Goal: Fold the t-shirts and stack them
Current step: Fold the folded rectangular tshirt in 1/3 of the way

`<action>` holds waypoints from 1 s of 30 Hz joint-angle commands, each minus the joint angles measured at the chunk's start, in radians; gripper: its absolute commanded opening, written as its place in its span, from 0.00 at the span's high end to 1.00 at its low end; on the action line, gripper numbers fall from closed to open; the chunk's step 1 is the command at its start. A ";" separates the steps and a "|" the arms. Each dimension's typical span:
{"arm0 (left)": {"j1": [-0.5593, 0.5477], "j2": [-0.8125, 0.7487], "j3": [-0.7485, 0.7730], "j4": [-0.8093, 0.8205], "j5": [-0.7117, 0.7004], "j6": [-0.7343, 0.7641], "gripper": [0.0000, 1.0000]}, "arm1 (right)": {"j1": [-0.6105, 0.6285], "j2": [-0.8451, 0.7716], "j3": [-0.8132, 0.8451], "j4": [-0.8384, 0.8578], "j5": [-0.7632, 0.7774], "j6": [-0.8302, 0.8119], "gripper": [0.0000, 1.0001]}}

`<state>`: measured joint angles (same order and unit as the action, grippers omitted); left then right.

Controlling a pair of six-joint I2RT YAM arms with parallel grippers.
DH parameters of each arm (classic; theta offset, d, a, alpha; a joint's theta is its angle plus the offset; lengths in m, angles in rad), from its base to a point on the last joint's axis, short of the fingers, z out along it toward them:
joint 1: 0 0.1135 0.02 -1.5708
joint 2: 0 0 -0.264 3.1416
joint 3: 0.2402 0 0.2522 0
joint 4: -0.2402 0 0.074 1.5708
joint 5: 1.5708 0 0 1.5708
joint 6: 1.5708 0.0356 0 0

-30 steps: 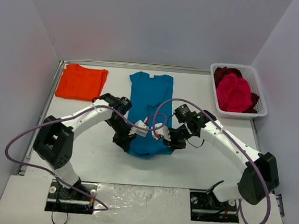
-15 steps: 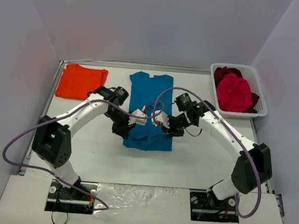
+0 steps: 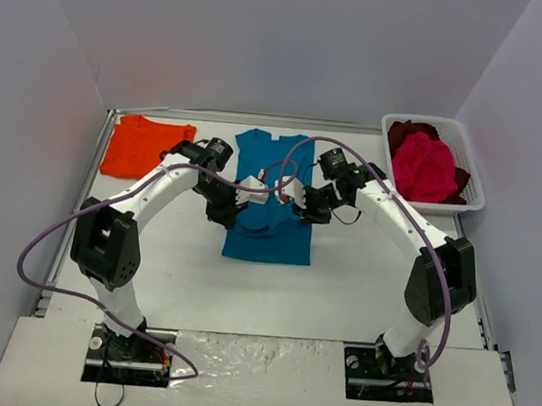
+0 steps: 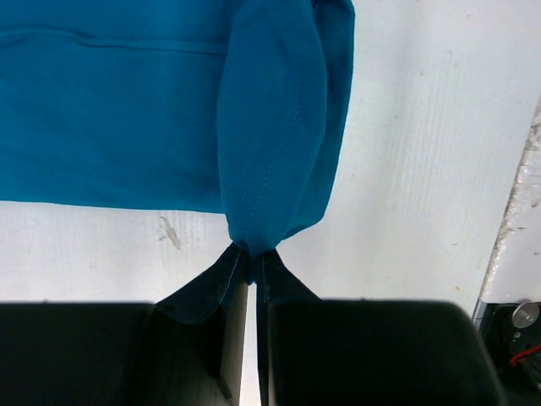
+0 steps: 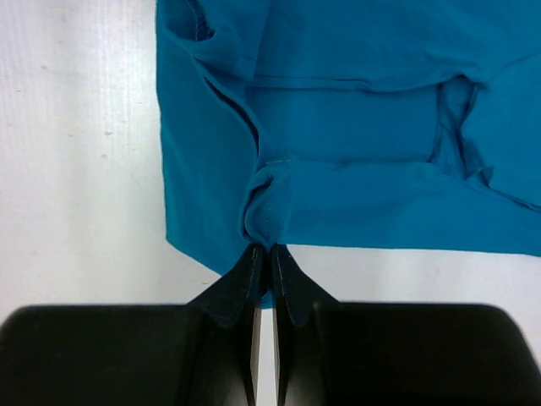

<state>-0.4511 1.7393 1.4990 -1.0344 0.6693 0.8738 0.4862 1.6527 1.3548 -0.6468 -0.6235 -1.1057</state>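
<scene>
A teal-blue t-shirt [image 3: 268, 231] lies in the middle of the table, its lower hem lifted and carried back over its body. My left gripper [image 3: 251, 188] is shut on the hem's left corner; the pinched cloth [image 4: 270, 169] hangs from the closed jaws [image 4: 252, 254]. My right gripper [image 3: 289, 189] is shut on the hem's right corner [image 5: 266, 211], just above its fingertips [image 5: 269, 254]. An orange t-shirt [image 3: 148, 147] lies flat at the back left. A magenta-pink t-shirt [image 3: 424, 169] sits on a dark red one [image 3: 412, 133] in the basket.
The white slotted basket [image 3: 474, 188] stands at the back right corner. White walls close the table on three sides. My two arms arch in from both sides and meet over the teal shirt, with purple cables [image 3: 305, 144] looping above them.
Both grippers have carried the teal shirt's lower hem away from the near edge toward the collar, folding the shirt shorter. Both arms have stretched further out.
</scene>
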 commanded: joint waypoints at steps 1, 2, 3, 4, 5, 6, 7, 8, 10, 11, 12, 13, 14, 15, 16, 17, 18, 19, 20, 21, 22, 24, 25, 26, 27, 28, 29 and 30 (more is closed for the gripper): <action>0.011 0.025 0.075 0.000 0.000 0.031 0.98 | -0.031 0.041 0.064 -0.007 0.025 0.006 1.00; 0.015 0.032 0.087 -0.003 0.000 0.033 0.97 | -0.038 0.061 0.082 -0.007 0.027 0.001 1.00; 0.018 0.043 0.108 -0.004 -0.002 0.036 0.98 | -0.043 0.070 0.092 -0.008 0.030 0.000 1.00; 0.026 0.060 0.118 -0.006 0.000 0.040 0.98 | -0.047 0.078 0.102 -0.005 0.031 -0.003 1.00; 0.029 0.066 0.130 -0.007 -0.002 0.042 0.98 | -0.051 0.097 0.110 -0.007 0.031 -0.008 1.00; 0.032 0.075 0.139 -0.010 -0.002 0.045 0.98 | -0.058 0.107 0.130 -0.008 0.030 -0.009 1.00; 0.040 0.094 0.161 -0.012 -0.005 0.050 0.98 | -0.063 0.123 0.139 -0.007 0.028 -0.009 1.00; 0.042 0.101 0.173 -0.016 -0.007 0.051 0.98 | -0.067 0.133 0.147 -0.007 0.025 -0.011 1.00; 0.048 0.127 0.208 -0.026 -0.002 0.059 0.98 | -0.072 0.147 0.168 -0.005 0.024 -0.013 1.00; 0.052 0.137 0.219 -0.032 -0.002 0.060 0.98 | -0.074 0.159 0.176 -0.007 0.024 -0.014 1.00; 0.054 0.144 0.228 -0.035 -0.004 0.062 0.98 | -0.075 0.165 0.181 -0.007 0.021 -0.017 1.00; 0.055 0.161 0.248 -0.038 -0.002 0.067 0.98 | -0.077 0.179 0.194 -0.007 0.021 -0.019 1.00; 0.057 0.169 0.259 -0.042 -0.004 0.070 0.98 | -0.081 0.186 0.202 -0.005 0.021 -0.020 1.00; 0.057 0.177 0.267 -0.044 -0.005 0.071 0.98 | -0.083 0.193 0.208 -0.005 0.019 -0.020 1.00; 0.058 0.192 0.277 -0.044 -0.007 0.074 0.98 | -0.092 0.206 0.217 -0.007 0.018 -0.026 1.00; 0.058 0.200 0.293 -0.050 -0.007 0.076 0.98 | -0.095 0.214 0.231 -0.007 0.016 -0.028 1.00; 0.060 0.216 0.302 -0.053 -0.008 0.077 0.98 | -0.097 0.222 0.239 -0.007 0.013 -0.028 1.00; 0.061 0.226 0.309 -0.058 -0.007 0.083 0.98 | -0.104 0.238 0.250 -0.007 0.008 -0.029 1.00; 0.061 0.233 0.328 -0.068 -0.007 0.086 0.98 | -0.106 0.245 0.254 -0.007 0.007 -0.032 1.00; 0.065 0.239 0.334 -0.070 -0.008 0.088 0.98 | -0.107 0.252 0.260 -0.007 0.008 -0.034 1.00; 0.066 0.250 0.339 -0.070 -0.007 0.091 0.98 | -0.109 0.266 0.271 -0.007 0.013 -0.037 1.00; 0.071 0.262 0.346 -0.064 -0.010 0.093 0.98 | -0.112 0.282 0.283 -0.007 0.007 -0.037 1.00; 0.069 0.267 0.348 -0.061 -0.011 0.093 0.98 | -0.112 0.298 0.290 -0.007 0.002 -0.039 1.00; 0.071 0.270 0.348 -0.058 -0.013 0.096 0.98 | -0.113 0.308 0.305 -0.008 0.002 -0.039 1.00; 0.072 0.281 0.354 -0.058 -0.017 0.096 0.98 | -0.113 0.326 0.313 -0.007 0.005 -0.039 1.00; 0.074 0.285 0.359 -0.058 -0.019 0.097 0.97 | -0.115 0.334 0.320 -0.007 0.005 -0.039 1.00; 0.077 0.290 0.362 -0.056 -0.019 0.097 0.98 | -0.116 0.340 0.328 -0.007 0.005 -0.036 1.00; 0.078 0.299 0.371 -0.056 -0.017 0.097 0.98 | -0.120 0.347 0.342 -0.010 0.004 -0.034 1.00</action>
<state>-0.3695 2.0491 1.8145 -1.0599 0.6395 0.9115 0.3782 1.9720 1.6451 -0.6323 -0.6189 -1.1622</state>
